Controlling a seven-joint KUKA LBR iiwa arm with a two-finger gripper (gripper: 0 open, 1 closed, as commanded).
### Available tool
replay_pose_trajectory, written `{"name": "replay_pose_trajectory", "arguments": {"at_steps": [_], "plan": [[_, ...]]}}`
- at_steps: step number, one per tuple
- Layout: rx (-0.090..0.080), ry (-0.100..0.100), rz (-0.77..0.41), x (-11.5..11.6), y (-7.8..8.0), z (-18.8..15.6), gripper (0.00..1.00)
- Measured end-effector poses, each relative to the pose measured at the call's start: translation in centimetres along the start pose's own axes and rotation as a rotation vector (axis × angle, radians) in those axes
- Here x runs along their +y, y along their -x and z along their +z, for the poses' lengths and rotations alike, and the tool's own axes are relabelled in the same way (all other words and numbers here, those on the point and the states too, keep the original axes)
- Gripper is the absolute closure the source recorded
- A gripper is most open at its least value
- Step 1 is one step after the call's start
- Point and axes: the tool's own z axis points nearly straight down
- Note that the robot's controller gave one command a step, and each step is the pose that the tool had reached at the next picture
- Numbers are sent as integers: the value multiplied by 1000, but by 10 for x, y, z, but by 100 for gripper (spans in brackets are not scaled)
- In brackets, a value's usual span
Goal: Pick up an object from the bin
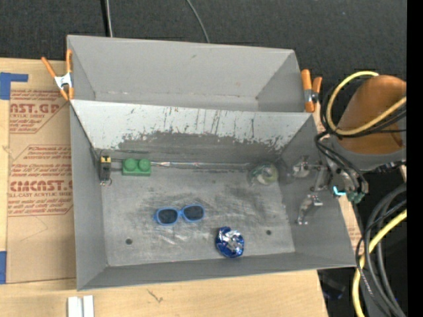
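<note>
Along the grey metal bin's right wall my gripper is hovering, and I cannot tell its grip. Nearest it, a pale round lump, perhaps greenish, is lying by the back wall.

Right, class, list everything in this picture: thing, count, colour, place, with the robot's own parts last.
Sunglasses: one, blue, floor front, left of centre.
Crumpled ball: one, blue and white, floor front, right of the sunglasses.
Studded block: one, green, floor back-left.
Small piece: one, black and yellow, back-left corner beside the studded block.
Round thing: one, pale green, floor back-right; kind unclear.
Bin: one, grey metal, centre.
Gripper: one, grey, against the bin's right wall.
Arm cover: one, orange, right of the bin.
Cables: several, yellow and black, around the cover.
</note>
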Motion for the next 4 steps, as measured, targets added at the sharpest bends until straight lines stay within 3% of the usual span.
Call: {"name": "replay_pose_trajectory", "arguments": {"at_steps": [1, 2, 3, 4], "plan": [[-16, -2, 108, 68, -47, 79, 0], [-10, 3, 12, 193, -54, 15, 0], [-2, -1, 261, 146, -55, 63, 0], [-9, 0, 258, 147, -53, 59, 100]]}}
